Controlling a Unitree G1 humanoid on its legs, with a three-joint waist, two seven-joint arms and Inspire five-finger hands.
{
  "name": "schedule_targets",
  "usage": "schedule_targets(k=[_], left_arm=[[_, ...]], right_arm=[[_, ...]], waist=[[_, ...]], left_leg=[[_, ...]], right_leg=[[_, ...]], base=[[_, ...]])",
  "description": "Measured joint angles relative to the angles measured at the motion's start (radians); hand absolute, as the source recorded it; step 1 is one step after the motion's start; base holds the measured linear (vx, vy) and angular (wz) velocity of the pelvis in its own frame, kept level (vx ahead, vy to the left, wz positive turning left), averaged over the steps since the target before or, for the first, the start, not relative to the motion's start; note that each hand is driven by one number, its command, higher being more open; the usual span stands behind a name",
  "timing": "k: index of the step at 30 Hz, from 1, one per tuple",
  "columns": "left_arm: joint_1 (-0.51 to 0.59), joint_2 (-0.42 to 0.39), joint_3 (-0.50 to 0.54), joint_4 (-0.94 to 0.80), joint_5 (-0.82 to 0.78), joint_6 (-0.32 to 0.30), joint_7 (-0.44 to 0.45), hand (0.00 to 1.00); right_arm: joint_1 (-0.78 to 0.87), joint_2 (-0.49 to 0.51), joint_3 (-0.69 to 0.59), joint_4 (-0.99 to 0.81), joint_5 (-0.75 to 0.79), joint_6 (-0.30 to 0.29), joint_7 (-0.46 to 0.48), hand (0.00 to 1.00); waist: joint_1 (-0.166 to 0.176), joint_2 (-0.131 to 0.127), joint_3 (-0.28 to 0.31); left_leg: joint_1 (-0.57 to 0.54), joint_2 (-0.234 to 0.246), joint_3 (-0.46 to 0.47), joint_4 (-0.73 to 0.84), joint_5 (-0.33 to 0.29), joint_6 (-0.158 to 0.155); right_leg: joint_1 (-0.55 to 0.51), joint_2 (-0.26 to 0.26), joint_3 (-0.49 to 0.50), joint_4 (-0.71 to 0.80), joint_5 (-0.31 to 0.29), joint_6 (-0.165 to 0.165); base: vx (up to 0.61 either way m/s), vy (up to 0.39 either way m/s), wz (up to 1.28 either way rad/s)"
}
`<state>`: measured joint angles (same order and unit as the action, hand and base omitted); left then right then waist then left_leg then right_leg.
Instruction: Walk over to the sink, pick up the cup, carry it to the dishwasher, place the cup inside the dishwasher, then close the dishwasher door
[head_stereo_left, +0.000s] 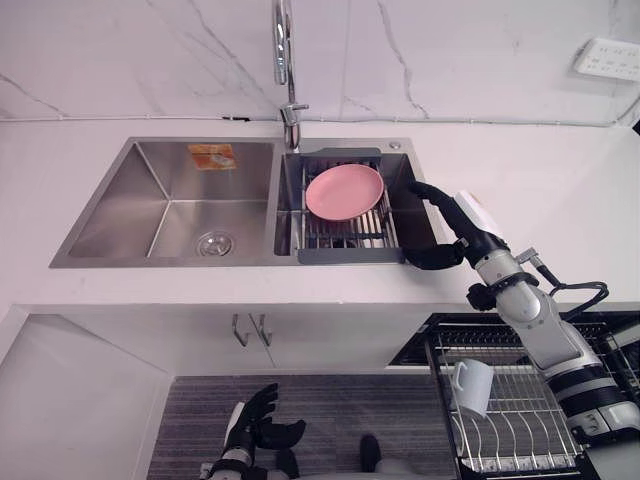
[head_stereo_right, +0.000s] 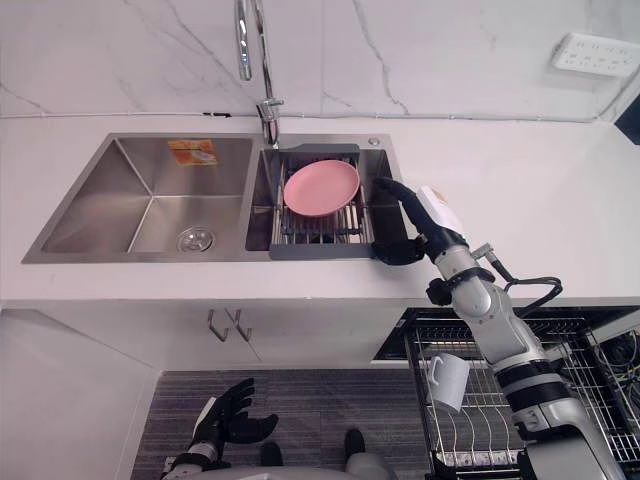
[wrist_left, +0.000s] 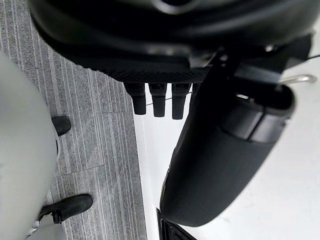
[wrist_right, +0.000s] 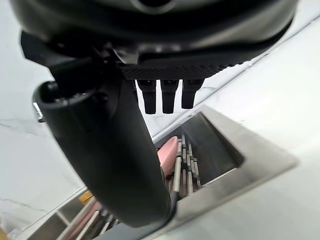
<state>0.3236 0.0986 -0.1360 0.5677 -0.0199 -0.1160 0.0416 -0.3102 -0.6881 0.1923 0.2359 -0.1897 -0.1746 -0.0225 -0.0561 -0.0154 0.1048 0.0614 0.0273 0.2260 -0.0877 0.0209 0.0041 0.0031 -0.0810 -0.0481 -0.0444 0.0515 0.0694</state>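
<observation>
1. Your right hand (head_stereo_left: 470, 240) is open and holds nothing, with its fingers straight and the thumb spread. It hangs over the right rim of the sink's (head_stereo_left: 110, 215) right basin.
2. Just beside its fingers, a dish rack (head_stereo_left: 345, 245) sits in that basin with a pink plate (head_stereo_left: 344, 192) lying on it.
3. The tap (head_stereo_left: 285, 60) rises at the tabletop's (head_stereo_left: 560, 180) back edge, between the two basins.
4. The white cup (head_stereo_left: 472, 388) sits tilted in the pulled-out dishwasher rack (head_stereo_left: 510, 420), below the tabletop's front edge at the right, well apart from both hands.
5. Your left hand (head_stereo_left: 255, 425) hangs low over the floor (head_stereo_left: 340, 410), fingers relaxed and empty.
</observation>
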Motion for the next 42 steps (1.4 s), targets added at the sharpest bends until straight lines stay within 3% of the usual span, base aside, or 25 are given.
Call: schedule_targets(k=[5,12,20,29,42], left_arm=[[-0.018,-0.005,0.022,0.037,-0.018,0.001,0.005,0.90],[-0.026,-0.004,0.026,0.075,-0.040,0.003,0.024,0.90],[-0.029,-0.004,0.028,0.076,-0.059,0.002,0.025,0.90],[-0.033,-0.003,0.029,0.072,-0.060,-0.009,0.025,0.90],[-0.158,0.019,0.030,0.097,-0.080,-0.011,0.047,0.90]], right_arm=[[0.000,0.000,-0.036,0.007,-0.001,0.018,-0.020,0.90],[-0.009,-0.002,-0.056,0.009,-0.010,0.037,-0.053,0.90],[-0.088,-0.005,-0.017,0.052,-0.010,0.036,-0.050,0.90],[-0.216,-0.030,0.120,0.223,-0.050,0.036,-0.039,0.90],[-0.496,-0.072,0.216,0.351,-0.164,0.051,-0.039,0.90]], waist=[[-0.010,0.001,0.000],[0.016,0.002,-0.001],[0.040,0.002,0.000],[0.060,0.003,0.003],[0.122,0.007,0.167]], left_leg=[[0.024,0.011,-0.023,0.012,-0.005,-0.010],[0.031,0.031,-0.056,0.037,-0.011,-0.030],[0.017,0.030,-0.079,0.035,-0.008,-0.033],[-0.020,0.027,-0.094,0.027,-0.007,-0.032],[-0.181,0.037,-0.107,0.192,-0.045,-0.021]], right_leg=[[0.044,0.001,-0.048,-0.015,-0.012,0.000],[0.075,0.008,-0.124,-0.006,-0.013,-0.009],[0.075,0.007,-0.155,-0.017,-0.023,-0.008],[0.044,0.005,-0.174,-0.014,-0.020,-0.010],[-0.097,-0.013,-0.198,0.130,-0.054,-0.023]], base=[[-0.02,-0.029,0.14],[-0.02,-0.041,0.13],[-0.02,-0.013,0.09],[0.03,-0.008,0.05],[-0.05,0.005,0.03]])
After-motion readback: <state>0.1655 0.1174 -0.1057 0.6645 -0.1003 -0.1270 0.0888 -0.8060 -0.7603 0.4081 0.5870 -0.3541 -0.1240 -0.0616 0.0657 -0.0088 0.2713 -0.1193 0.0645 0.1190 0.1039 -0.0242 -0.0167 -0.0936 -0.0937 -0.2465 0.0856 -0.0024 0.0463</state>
